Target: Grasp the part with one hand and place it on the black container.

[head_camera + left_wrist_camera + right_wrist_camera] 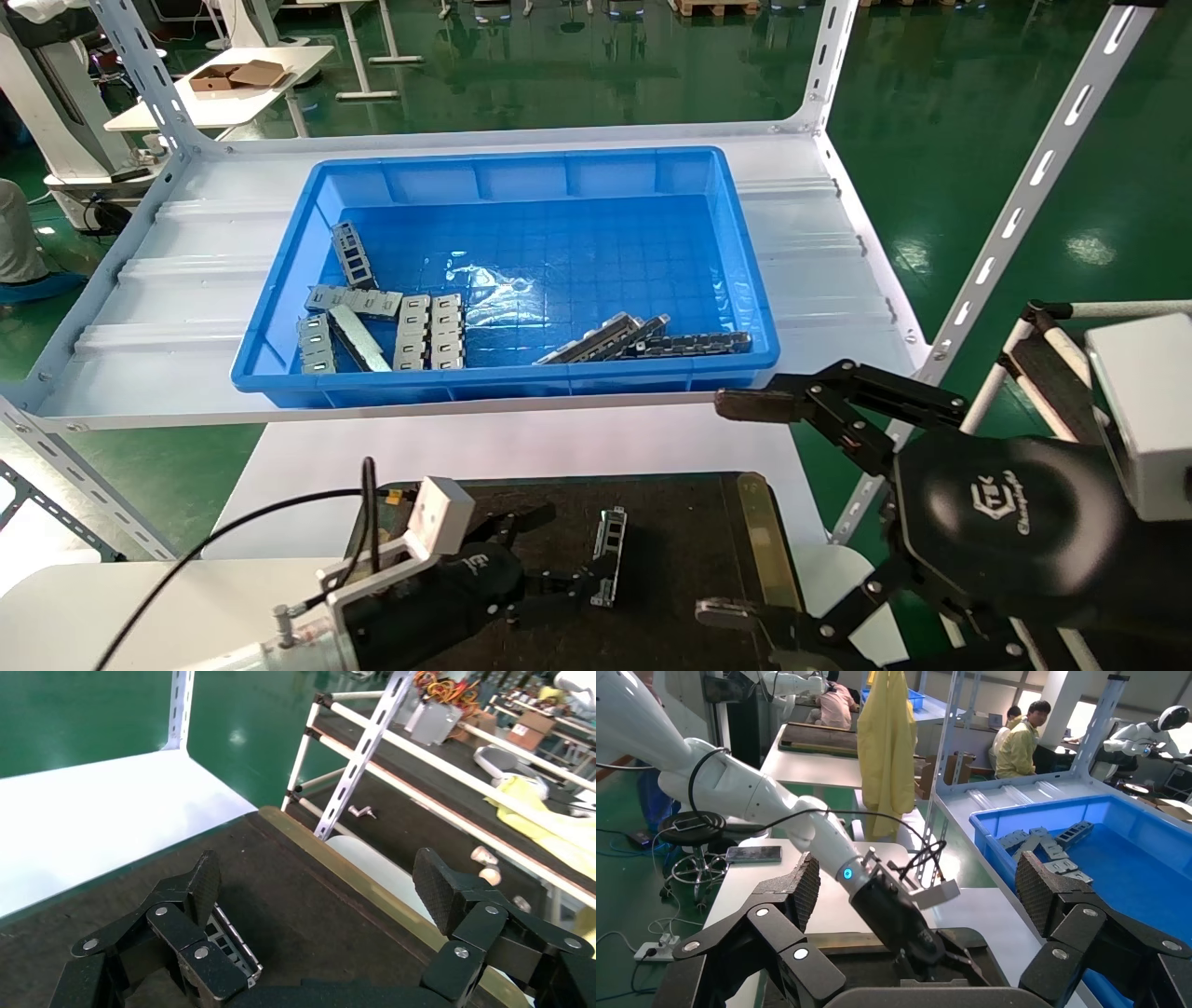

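The part (610, 556), a narrow grey bar with rectangular cutouts, lies flat on the black container (689, 531), near the middle of its dark surface and running roughly parallel to the brass-coloured strip (768, 540) on the container's right side. The left claw (549, 554) is low over the container just left of the part, its fingers spread wide; in the left wrist view one finger (204, 888) stands right beside the part (235, 945), and nothing is held between the fingers. The right claw (736, 508) hangs to the right of the container, over its brass-edged side, its fingers (754, 403) spread fully apart and empty. Beyond the container, on the raised white table (168, 308), stands a blue bin (736, 270) holding more grey slotted pieces (391, 326) at its left end and several more, overlapping, near its front right corner.
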Controlling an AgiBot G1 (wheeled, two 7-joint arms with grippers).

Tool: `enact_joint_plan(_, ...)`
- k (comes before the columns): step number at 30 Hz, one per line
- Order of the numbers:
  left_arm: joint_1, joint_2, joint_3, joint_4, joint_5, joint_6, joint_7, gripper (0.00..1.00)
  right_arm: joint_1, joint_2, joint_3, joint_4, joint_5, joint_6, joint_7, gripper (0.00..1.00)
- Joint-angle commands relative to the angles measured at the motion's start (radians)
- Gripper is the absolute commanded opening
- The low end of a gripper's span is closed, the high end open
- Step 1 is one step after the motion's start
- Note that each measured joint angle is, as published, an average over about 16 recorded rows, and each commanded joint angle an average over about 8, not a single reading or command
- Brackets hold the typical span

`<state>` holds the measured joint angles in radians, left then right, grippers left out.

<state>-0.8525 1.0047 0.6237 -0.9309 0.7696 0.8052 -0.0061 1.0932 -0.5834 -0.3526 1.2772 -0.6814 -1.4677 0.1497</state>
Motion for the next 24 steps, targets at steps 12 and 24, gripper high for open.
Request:
enact_joint_plan(12,-0.031,-0.157,-0.018,-0.025,-0.029,0.232,0.007,1.0,0.0,0.0,0.0,0.0,0.0,0.0,0.0,1.0)
enact_joint_plan(24,-0.038,-0.259,-0.036,-0.036,-0.047,0.321,0.0,1.0,0.0,0.0,0.0,0.0,0.0,0.0,0.0,1.0)
